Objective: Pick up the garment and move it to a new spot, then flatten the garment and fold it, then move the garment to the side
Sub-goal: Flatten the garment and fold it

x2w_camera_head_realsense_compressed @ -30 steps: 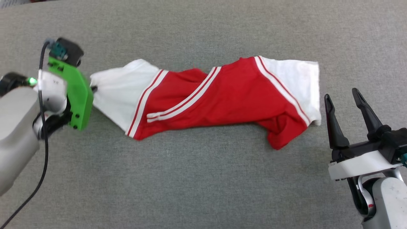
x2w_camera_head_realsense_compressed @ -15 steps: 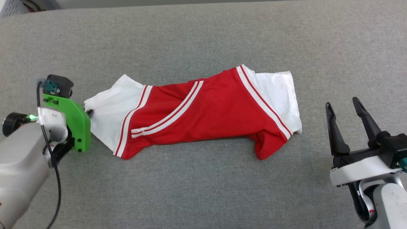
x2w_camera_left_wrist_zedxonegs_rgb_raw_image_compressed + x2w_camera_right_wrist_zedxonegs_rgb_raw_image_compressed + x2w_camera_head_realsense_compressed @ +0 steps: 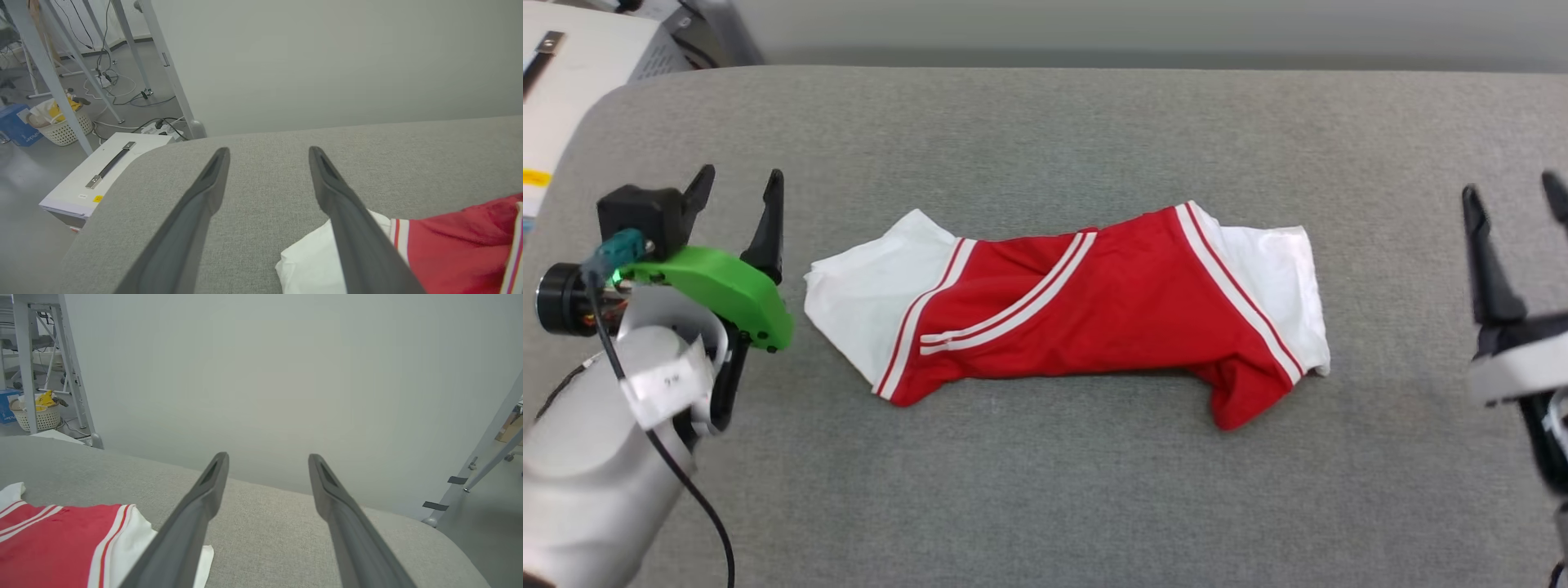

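Observation:
The garment [image 3: 1094,310], red with white sleeves and red-white striped trim, lies crumpled and twisted lengthwise across the middle of the grey padded table [image 3: 1045,490]. No lettering shows. My left gripper [image 3: 739,184] is open, lifted just left of the garment's white left sleeve, holding nothing. In the left wrist view the gripper [image 3: 269,152] frames bare table, with the garment [image 3: 461,249] at the lower right. My right gripper [image 3: 1515,192] stands open at the right edge, apart from the white right sleeve. The right wrist view has the gripper [image 3: 267,457] spread wide and the garment [image 3: 61,547] at lower left.
A white case [image 3: 102,175] with a dark handle stands beside the table's far left corner. On the floor beyond are metal frame legs [image 3: 49,73], cables and a white basket [image 3: 65,126]. A pale wall [image 3: 286,375] runs behind the table.
My left gripper has let go of the white left sleeve, opened and lifted away. The garment now rests on the table. The head camera has tilted up, shifting the whole picture.

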{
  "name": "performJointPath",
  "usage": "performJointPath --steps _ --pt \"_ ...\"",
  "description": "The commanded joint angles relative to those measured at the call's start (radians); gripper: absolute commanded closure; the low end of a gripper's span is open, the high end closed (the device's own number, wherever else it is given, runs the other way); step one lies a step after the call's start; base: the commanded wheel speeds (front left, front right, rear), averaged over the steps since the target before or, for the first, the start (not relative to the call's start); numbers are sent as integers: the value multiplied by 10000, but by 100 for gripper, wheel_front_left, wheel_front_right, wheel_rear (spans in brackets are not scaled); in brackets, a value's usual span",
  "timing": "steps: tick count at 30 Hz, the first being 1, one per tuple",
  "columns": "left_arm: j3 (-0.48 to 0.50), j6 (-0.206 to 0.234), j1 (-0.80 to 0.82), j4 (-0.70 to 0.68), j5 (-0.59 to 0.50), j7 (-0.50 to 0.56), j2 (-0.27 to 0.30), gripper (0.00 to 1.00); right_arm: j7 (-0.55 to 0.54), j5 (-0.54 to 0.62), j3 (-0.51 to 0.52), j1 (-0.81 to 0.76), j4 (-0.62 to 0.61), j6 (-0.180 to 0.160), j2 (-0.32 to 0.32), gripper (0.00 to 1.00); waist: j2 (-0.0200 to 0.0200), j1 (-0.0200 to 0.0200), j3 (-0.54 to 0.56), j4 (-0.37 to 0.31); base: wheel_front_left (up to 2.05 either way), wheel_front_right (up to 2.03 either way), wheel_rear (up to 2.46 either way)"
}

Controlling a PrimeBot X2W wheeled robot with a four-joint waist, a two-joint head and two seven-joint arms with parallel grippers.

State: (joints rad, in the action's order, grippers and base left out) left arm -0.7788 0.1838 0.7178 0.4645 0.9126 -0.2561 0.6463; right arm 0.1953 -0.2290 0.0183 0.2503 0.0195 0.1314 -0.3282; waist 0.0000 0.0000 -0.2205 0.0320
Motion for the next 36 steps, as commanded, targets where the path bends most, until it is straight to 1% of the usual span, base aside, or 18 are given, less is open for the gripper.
performJointPath --steps 1,4,6,8,11,15,17,20,23,27,31,33,36 --pt "406 271 -718 -499 -505 -53 -86 0 -277 -81 -103 393 -52 -7 -240 0 0 0 142 300 0 0 0" --pt "1604 677 -1932 -1814 -1595 -54 -374 0 -1376 -498 -599 1177 100 -7 -874 0 0 0 87 509 0 0 0" --pt "2201 824 -2552 -2438 -2282 -55 -642 0 -2346 -960 -1045 1671 310 -7 -1349 0 0 0 24 671 0 0 0" --pt "2687 862 -3079 -2907 -2888 -55 -966 0 -3474 -1563 -1596 2161 571 -7 -1859 0 0 0 -65 818 0 0 0" --pt "3214 742 -3616 -3329 -3709 -55 -1485 0 -5348 -2556 -2621 2836 968 -7 -2752 0 0 0 -282 1074 0 0 0" --pt "3842 537 -4007 -3532 -4497 -56 -2117 0 -7818 -4058 -3848 3615 1410 -7 -3602 0 0 0 -619 1332 0 0 0" --pt "4108 381 -4102 -3553 -4799 -56 -2403 0 -8781 -4610 -4346 3991 1597 -7 -3890 0 0 0 -814 1449 0 0 0" --pt "4438 9 -4073 -3433 -5167 -56 -2796 0 -9649 -5112 -4867 4530 1944 -7 -4051 0 0 0 -1129 1624 0 0 0" --pt "4679 -329 -3975 -3330 -5540 -56 -3248 0 -10028 -5122 -5506 5068 2333 -7 -4131 0 0 0 -1436 1787 0 0 0" --pt "5029 -686 -3801 -3235 -5955 -56 -3735 0 -9893 -5127 -6210 5530 2927 -7 -3981 0 0 0 -1767 1970 0 0 0" --pt "5377 -999 -3695 -3100 -6317 -56 -4112 0 -9567 -5303 -7020 5577 3543 -7 -3827 0 0 0 -1970 2041 0 0 0" --pt "5538 -1152 -3657 -3032 -6482 -56 -4255 0 -9512 -5321 -7592 5473 3816 -7 -3890 0 0 0 -2012 2046 0 0 0" --pt "5808 -1358 -3623 -2926 -6685 -56 -4398 0 -9398 -5616 -8186 5268 4166 -7 -3927 0 0 0 -2002 1999 0 0 0"
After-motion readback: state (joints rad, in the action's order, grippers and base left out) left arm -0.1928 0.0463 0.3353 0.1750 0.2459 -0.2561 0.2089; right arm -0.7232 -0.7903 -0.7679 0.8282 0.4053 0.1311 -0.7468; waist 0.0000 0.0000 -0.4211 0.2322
